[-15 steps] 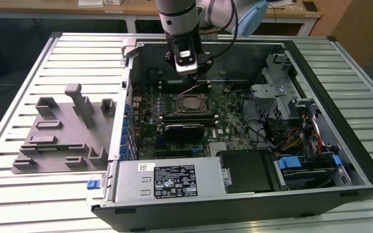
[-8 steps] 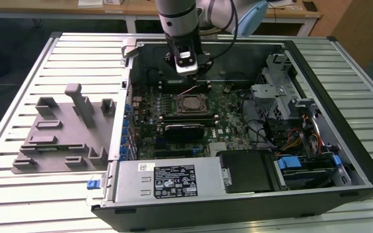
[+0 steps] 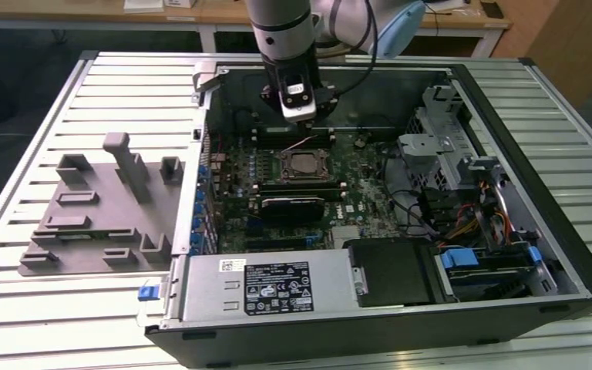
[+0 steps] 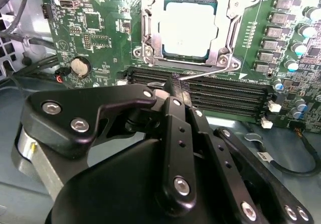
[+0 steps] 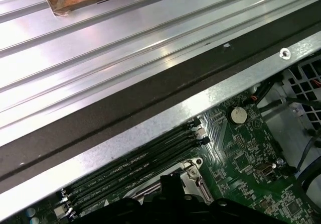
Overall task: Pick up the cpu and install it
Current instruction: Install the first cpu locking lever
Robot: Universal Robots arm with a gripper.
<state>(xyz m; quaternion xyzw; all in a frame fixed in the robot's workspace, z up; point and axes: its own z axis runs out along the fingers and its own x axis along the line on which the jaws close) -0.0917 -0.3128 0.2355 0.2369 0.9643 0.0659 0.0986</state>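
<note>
One open black computer case [image 3: 502, 146] is seen lying on a ribbed metal table [image 3: 28, 308] in the exterior view, with one green motherboard [image 3: 363, 196] exposed inside it. One black linkage gripper [image 3: 298, 117] on the grey arm is positioned inside the case, above the row of memory slots and just beyond the socket. In the second wrist view the gripper [image 4: 168, 86] is seen from behind; its fingertips are drawn together, and nothing is seen clamped between them.

One small flat square cpu with a silver-grey metal top [image 4: 188, 30] is seated in the metal-framed square socket [image 4: 145, 33], directly ahead of the fingertips and apart from them. The same cpu [image 3: 302, 164] is visible in the exterior view, just below the gripper. One thin silver retention lever [image 4: 205, 72] is seen lying between the socket and the fingertips, its near end close to the gripper tip; contact cannot be confirmed.

Four black memory slots [image 4: 225, 91] are counted beside the gripper, also visible in the first wrist view [image 5: 130, 163]. One round silver coin battery [image 4: 79, 66] is noted off to the side.

One grey plastic fixture block [image 3: 101, 208] rests on the table, well apart from the gripper.
</note>
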